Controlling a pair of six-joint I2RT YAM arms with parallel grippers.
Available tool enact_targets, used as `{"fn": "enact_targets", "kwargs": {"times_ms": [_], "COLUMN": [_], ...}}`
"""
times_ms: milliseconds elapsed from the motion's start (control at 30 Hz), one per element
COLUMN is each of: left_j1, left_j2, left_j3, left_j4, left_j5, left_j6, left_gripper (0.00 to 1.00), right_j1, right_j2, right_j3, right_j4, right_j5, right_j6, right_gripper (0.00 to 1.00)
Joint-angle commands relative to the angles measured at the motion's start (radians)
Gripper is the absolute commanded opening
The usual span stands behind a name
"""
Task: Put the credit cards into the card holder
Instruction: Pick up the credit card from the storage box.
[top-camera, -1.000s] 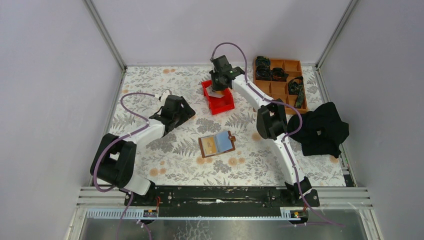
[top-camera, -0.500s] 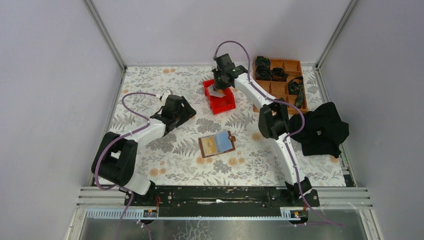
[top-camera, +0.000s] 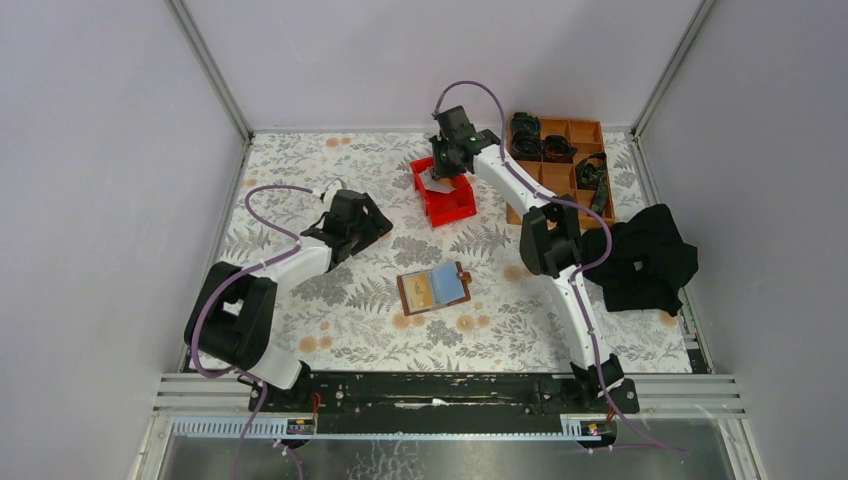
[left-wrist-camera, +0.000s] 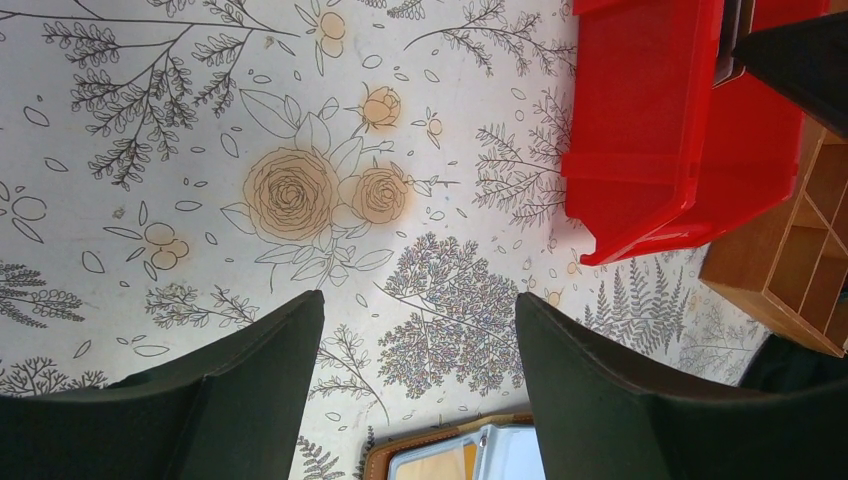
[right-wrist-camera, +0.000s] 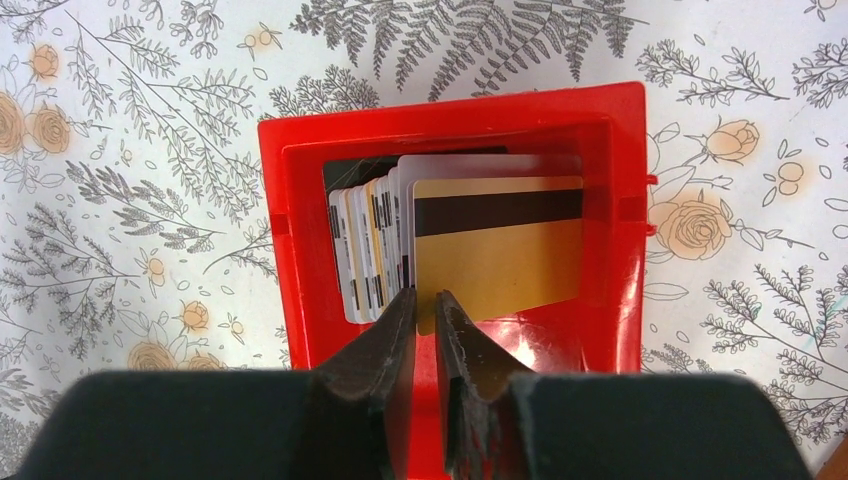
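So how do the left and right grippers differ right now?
The left gripper stands wide open over the floral tablecloth, holding nothing; the right gripper has its fingers almost together. The left hangs apart from the card holder; the right is over the red bin, tips at a gold card, grip unclear. Both are black and hang above the tablecloth.

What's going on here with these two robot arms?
The right gripper reaches into the red bin of credit cards, fingers almost together at a gold card; a grip is not clear. The left gripper hangs open and empty. The brown card holder lies open mid-table.
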Motion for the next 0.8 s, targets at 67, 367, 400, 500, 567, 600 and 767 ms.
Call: {"fn": "enact_targets", "kwargs": {"times_ms": [67, 367, 400, 500, 567, 600, 767], "left_j1": [0.008, 0.009, 0.008, 0.008, 0.008, 0.008, 0.008], "left_j2": [0.015, 0.021, 0.022, 0.023, 0.024, 0.025, 0.032], "left_j3": [0.034, 0.037, 0.037, 0.038, 0.039, 0.039, 0.042], "left_j4": [0.053, 0.056, 0.056, 0.058, 0.060, 0.062, 0.068], "left_j5": [0.009, 0.013, 0.016, 0.016, 0.018, 0.019, 0.027], "left_j6": [0.022, 0.019, 0.019, 0.017, 0.016, 0.015, 0.011], "left_gripper": [0.77, 0.76, 0.76, 0.76, 0.76, 0.76, 0.76], "right_j1": [-0.028, -0.040, -0.042, -0.047, -0.051, -0.052, -0.056], "right_j2": [-0.079, -0.092, -0.093, -0.104, -0.111, -0.113, -0.123], "right_j3": [-0.011, -0.026, -0.029, -0.040, -0.046, -0.046, -0.050], "right_j4": [0.005, 0.008, 0.008, 0.009, 0.010, 0.009, 0.008], "right_j5": [-0.013, 0.000, 0.007, 0.039, 0.062, 0.072, 0.104], "right_j6": [0.007, -0.001, -0.004, -0.018, -0.030, -0.038, -0.053], "right_gripper": [0.19, 0.19, 0.19, 0.19, 0.19, 0.19, 0.19]}}
